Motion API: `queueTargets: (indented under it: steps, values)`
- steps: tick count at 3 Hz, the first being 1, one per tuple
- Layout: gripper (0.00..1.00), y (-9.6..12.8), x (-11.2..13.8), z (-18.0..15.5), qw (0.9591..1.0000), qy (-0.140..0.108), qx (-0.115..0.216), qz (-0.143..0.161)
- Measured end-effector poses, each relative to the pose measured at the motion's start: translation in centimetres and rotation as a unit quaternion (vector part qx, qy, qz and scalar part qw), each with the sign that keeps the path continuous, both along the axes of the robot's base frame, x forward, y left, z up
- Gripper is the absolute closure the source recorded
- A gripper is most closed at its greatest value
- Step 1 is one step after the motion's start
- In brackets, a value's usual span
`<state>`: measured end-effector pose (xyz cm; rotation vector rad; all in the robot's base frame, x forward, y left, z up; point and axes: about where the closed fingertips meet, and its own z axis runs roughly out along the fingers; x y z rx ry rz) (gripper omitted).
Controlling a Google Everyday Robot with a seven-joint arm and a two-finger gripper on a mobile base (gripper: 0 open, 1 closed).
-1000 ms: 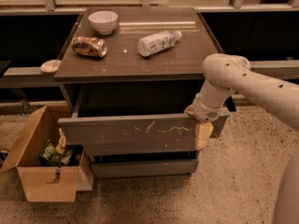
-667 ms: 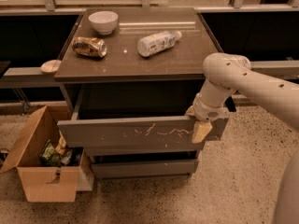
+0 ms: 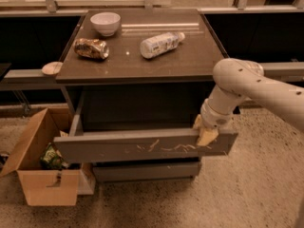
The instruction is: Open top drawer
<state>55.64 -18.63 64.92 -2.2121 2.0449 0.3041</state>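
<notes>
The top drawer [image 3: 118, 148] is a wide grey-brown flat front with pale squiggly scratches, pulled well out from the cabinet, its dark inside open above it. My gripper [image 3: 205, 133] sits at the drawer's top edge near its right end, with a pale fingertip [image 3: 207, 137] hanging over the front face and another behind the edge. The white arm [image 3: 247, 87] reaches in from the right. A narrower drawer front [image 3: 147, 171] below stays in.
On the cabinet top [image 3: 156, 61] lie a white bowl [image 3: 105, 23], a crushed can [image 3: 91, 48] and a plastic bottle [image 3: 160, 44] on its side. An open cardboard box [image 3: 42, 175] with rubbish stands on the floor at left. A small disc [image 3: 51, 68] rests on the left ledge.
The top drawer has slid further out toward the camera, and the gripper has moved with it along its top edge.
</notes>
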Motion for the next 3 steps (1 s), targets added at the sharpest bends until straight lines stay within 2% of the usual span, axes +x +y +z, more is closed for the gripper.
queueTargets:
  steps: [1, 2, 3]
  values:
    - [1.0, 0.3, -0.1, 0.0, 1.0, 0.0, 0.0, 0.0]
    - [1.0, -0.4, -1.5, -0.3, 0.9999, -0.001, 0.009, -0.014]
    - [0.82, -0.2, -1.5, -0.3, 0.9999, -0.001, 0.009, -0.014]
